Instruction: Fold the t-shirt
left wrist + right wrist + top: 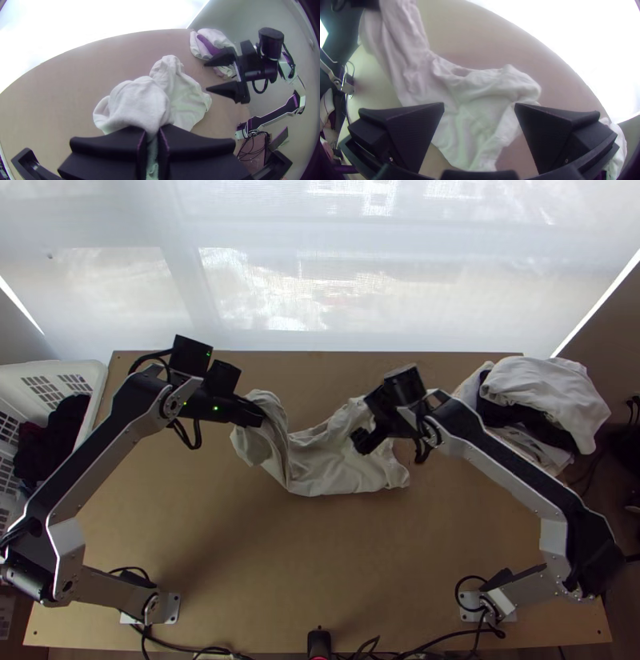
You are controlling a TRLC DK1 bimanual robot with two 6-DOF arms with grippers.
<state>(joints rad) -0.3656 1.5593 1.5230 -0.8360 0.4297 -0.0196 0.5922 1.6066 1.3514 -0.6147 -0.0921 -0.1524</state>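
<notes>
T-shirt (344, 460) bunched on tabletop (280, 564), one end raised, clamped in left pincer (152, 133).
Right pincer (479, 106) wide, over other end. Cloth likely light, soft, floppy; best pinched by a loose corner, not mid-wrinkle.

t-shirt (340, 474): matt wrinkled cloth | table (320, 556): smooth wood | basket (98, 377): smooth plastic | arm links (67, 538): satin metal

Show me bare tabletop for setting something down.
Widest: the table between the t-shirt and the arms' bases. Narrower: the strip between t-shirt and window. Crowded: mid-table, around left gripper and right gripper, and the far right corner, under piled clothes.
</notes>
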